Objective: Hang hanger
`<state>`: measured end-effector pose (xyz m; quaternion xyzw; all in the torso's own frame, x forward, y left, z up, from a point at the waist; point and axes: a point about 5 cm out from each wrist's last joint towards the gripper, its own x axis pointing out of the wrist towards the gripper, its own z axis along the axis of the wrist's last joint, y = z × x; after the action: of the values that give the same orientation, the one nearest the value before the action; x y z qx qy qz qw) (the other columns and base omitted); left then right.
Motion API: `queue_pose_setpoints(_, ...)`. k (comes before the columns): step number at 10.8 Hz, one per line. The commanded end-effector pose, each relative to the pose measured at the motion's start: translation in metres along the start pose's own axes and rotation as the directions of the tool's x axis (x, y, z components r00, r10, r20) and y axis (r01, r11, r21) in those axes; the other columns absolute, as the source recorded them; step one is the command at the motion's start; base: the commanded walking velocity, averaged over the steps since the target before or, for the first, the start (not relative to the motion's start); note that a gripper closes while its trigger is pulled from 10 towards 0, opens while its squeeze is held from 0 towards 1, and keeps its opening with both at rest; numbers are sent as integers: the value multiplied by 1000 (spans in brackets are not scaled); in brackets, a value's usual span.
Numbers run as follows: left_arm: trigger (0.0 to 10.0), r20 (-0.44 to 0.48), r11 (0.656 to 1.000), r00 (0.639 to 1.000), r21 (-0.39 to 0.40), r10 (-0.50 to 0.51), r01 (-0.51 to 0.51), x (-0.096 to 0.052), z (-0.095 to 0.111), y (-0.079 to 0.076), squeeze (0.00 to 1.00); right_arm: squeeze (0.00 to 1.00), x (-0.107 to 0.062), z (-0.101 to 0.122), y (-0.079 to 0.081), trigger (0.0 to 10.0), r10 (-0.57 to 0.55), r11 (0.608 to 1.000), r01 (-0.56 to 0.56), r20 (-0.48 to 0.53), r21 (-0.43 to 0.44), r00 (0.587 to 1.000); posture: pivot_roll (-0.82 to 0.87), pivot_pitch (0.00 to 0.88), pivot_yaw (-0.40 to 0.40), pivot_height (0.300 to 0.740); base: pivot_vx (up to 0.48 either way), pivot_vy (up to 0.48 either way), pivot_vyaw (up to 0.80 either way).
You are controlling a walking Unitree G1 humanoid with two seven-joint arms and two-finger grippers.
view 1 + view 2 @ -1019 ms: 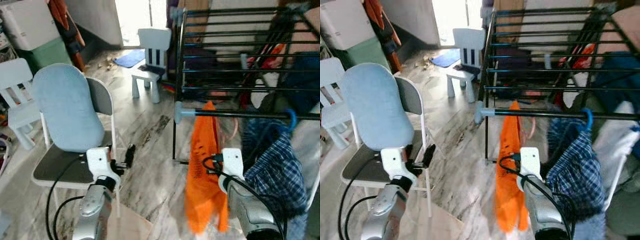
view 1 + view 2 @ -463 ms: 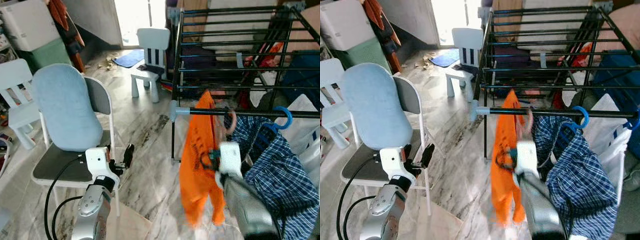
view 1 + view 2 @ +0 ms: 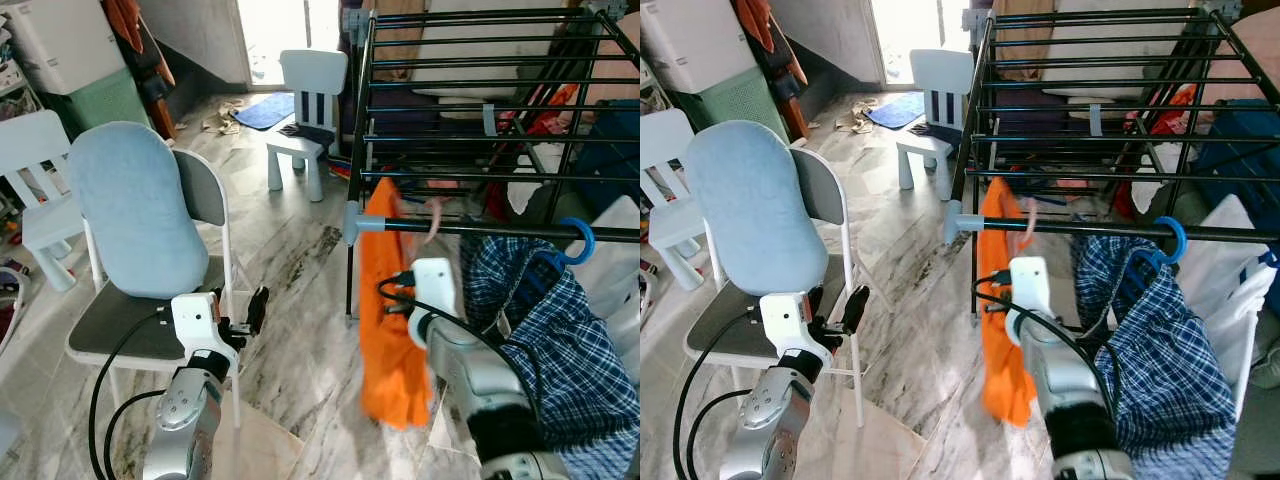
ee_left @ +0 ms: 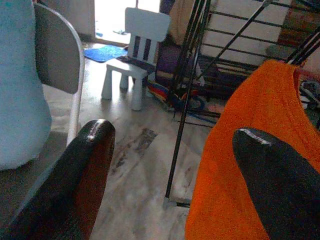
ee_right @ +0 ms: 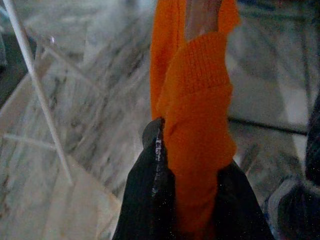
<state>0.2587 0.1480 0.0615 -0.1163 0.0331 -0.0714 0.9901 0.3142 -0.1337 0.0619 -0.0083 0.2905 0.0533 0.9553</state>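
The hanger [image 3: 434, 213], pinkish and thin, carries an orange knit garment [image 3: 390, 320] at the front rail of a black metal drying rack [image 3: 470, 100], beside a blue plaid shirt [image 3: 560, 340] on a blue hook. The right gripper [image 5: 192, 165] pinches the ribbed orange fabric between its black fingers. The left gripper [image 4: 172, 165] hangs with fingers apart above glossy veined marble floor [image 3: 290, 260]. A padded grey folding chair [image 3: 150, 240] and white plastic child's chair [image 3: 305, 110] stand nearby.

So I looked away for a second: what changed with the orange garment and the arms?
The right gripper, fingers shut on the orange garment, lifted it until its hanger's pink hook reached the rack's front rail. The left gripper stayed open by the chair.
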Motion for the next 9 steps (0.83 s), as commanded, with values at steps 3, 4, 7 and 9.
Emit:
queue_pose_setpoints(3, 10000, -16, 1000, 1000, 4, 15, -15, -3, -2, 3, 0, 0, 4, -4, 0, 10000, -15, 1000, 15, -52, -3, 999, -44, 0, 67, 740, 0, 0, 0)
queue_pose_setpoints(4, 10000, -19, 1000, 1000, 1, 16, -16, -3, -2, 3, 0, 239, 5, -9, -3, 10000, -17, 999, 20, -74, 39, 997, -46, 0, 68, 740, 0, 0, 0)
queue_pose_setpoints(7, 10000, -27, 1000, 1000, -2, 13, -13, -1, -2, 1, 0, 1000, 2, -1, -10, 10000, -39, 999, 39, 6, 7, 999, -57, 0, 75, 740, 0, 0, 0)
queue_pose_setpoints(9, 10000, -30, 1000, 999, -1, 19, -19, 0, -3, 1, 0, 1000, -3, 2, -16, 10000, -51, 999, 52, 66, -4, 997, -58, 0, 71, 740, 0, 0, 0)
